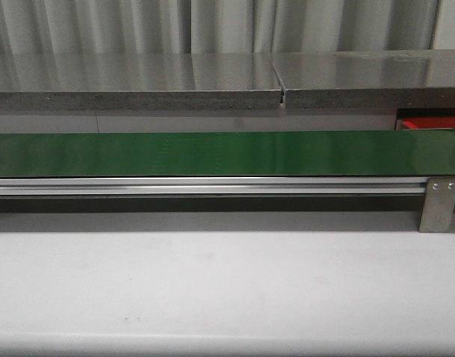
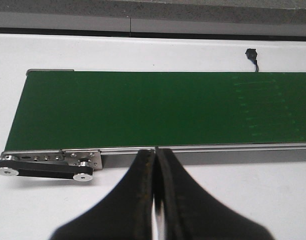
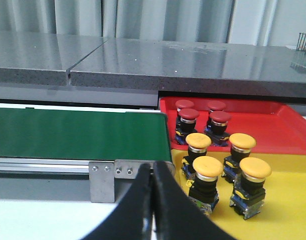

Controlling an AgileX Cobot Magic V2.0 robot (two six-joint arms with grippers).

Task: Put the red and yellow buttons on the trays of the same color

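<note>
The green belt (image 1: 213, 152) runs across the whole front view and carries nothing in any of the three views. Beyond its end sit the red tray (image 3: 273, 125) and, nearer the right arm, the yellow tray (image 3: 288, 210), which the right wrist view shows plainly despite only a red sliver appearing in front. Four red buttons (image 3: 189, 120) stand on the red tray and four yellow buttons (image 3: 208, 175) on the yellow tray; every button in view is on its matching colour. In my judgement the sorting looks complete, or the arms are waiting for more stock on the belt.

Should another button arrive, it is best taken by its cap from above while square to the belt, then set into a free part of the tray, away from the standing buttons so none are toppled.

The left gripper (image 2: 155, 165) hangs just on the near side of the belt's rail, close to the roller end, fingers pressed together and empty. The right gripper (image 3: 152, 185) sits by the belt's end bracket (image 3: 110, 172), fingers likewise pressed together, pinching nothing.
</note>
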